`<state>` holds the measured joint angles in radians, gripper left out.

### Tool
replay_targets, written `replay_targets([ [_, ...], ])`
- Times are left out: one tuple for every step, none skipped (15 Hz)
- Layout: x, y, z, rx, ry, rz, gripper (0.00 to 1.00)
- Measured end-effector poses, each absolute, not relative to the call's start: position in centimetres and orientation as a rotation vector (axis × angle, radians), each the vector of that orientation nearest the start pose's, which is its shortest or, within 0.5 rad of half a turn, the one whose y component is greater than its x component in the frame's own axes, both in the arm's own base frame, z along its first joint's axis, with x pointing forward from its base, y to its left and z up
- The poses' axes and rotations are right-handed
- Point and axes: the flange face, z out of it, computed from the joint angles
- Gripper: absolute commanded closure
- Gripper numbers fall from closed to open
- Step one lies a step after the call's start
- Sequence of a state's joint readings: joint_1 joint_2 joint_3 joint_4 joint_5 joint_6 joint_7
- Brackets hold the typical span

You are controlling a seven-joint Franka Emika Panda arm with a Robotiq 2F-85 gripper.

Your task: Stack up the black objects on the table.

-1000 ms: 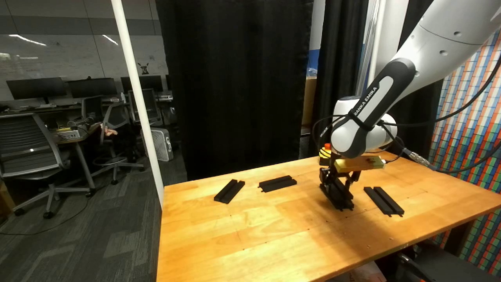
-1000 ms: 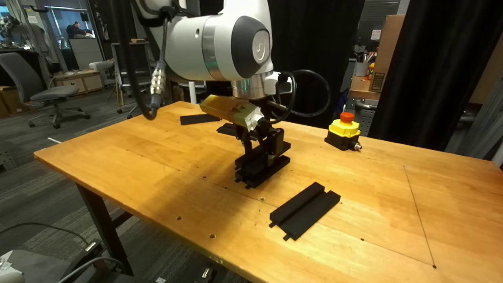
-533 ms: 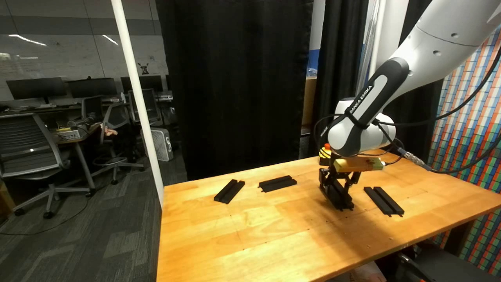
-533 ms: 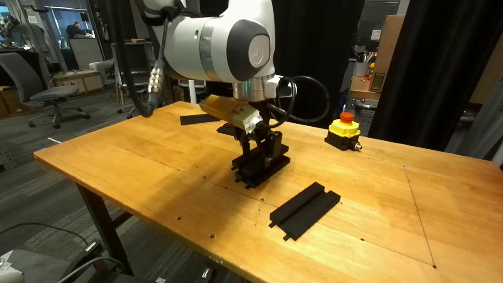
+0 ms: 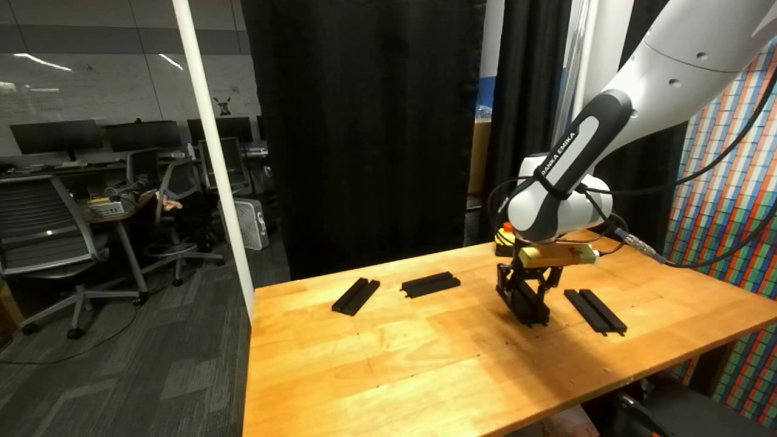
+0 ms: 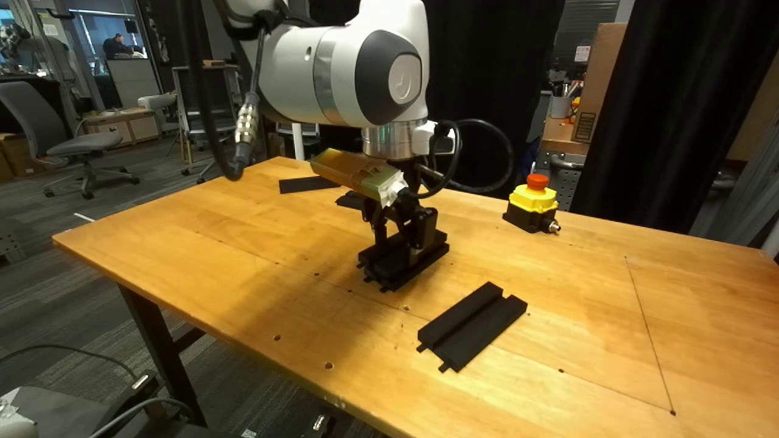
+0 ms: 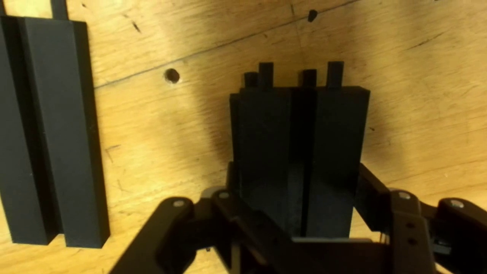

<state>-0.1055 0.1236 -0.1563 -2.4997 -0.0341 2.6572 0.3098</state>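
An upper slab (image 7: 266, 140) sits within the claw (image 7: 298, 186), over a lower slab (image 6: 423, 265) on the table (image 6: 182, 225). In an exterior view, a lone slab (image 5: 603, 311) lies just right of the claw and 2 lie left, a nearer slab (image 5: 434, 287) and a farther slab (image 5: 364, 297). In an exterior view, a button box (image 6: 532, 204) stands to the claw's right, farther back.

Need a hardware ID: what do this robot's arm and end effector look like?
White arm, dark grey panels, a silver ring, "RANKA EMIKA" lettering on black, its start hidden. Black cables, one with a silver connector. End effector: black, jointed linkage fingers, a yellow-green box mounted above.
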Motion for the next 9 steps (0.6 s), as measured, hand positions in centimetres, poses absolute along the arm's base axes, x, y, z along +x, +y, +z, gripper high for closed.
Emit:
replay_targets([
  [45.87, -12.36, 23.96, -3.061, 0.849, -0.055, 0.55],
  [45.93, -12.42, 23.87, -3.062, 0.850, -0.053, 0.55],
  [45.98, -12.48, 23.78, -3.062, 0.851, -0.051, 0.55],
  [46.01, -12.54, 23.68, -3.062, 0.853, -0.048, 0.55],
  [46.06, -12.60, 23.59, -3.063, 0.854, -0.046, 0.55],
  [46.15, -12.68, 23.51, -3.063, 0.856, -0.045, 0.55],
  [46.24, -12.76, 23.43, -3.063, 0.858, -0.044, 0.55],
  [46.32, -12.84, 23.33, -3.064, 0.859, -0.042, 0.55],
  [46.39, -12.92, 23.25, -3.064, 0.861, -0.041, 0.55],
])
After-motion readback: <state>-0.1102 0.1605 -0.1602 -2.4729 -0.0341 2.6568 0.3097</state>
